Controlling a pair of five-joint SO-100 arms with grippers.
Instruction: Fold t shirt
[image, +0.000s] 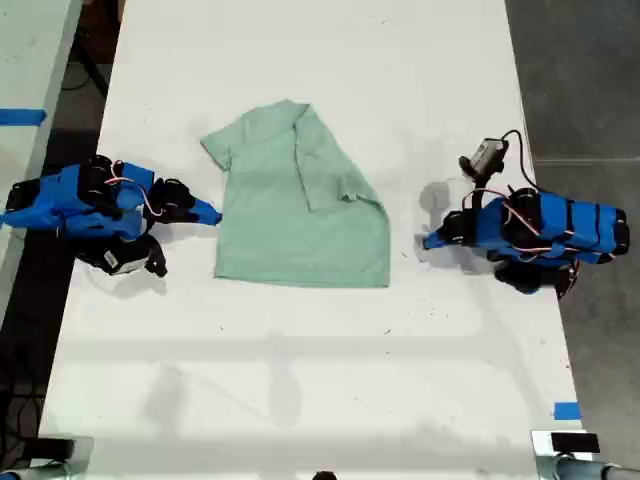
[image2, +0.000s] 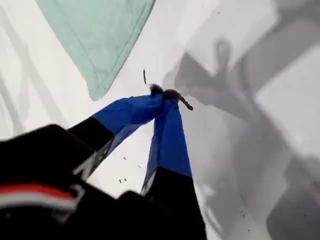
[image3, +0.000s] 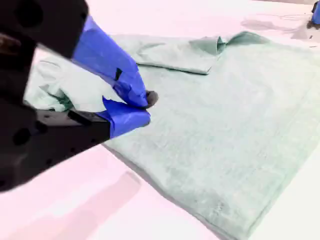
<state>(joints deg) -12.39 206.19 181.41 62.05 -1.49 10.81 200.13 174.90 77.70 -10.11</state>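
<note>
Beside the t shirt (image: 300, 205), my second gripper (image3: 145, 107) is seen with its jaws nearly shut, holding nothing. My first gripper (image2: 167, 95) is shut and empty, set apart from the shirt's hem corner. On the white table (image: 330, 380), the shirt lies flat between both arms, one sleeve folded over.

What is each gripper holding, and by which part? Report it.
Nothing. My first gripper is shut, apart from the t shirt; my second gripper sits over its edge with no cloth between its jaws.
</note>
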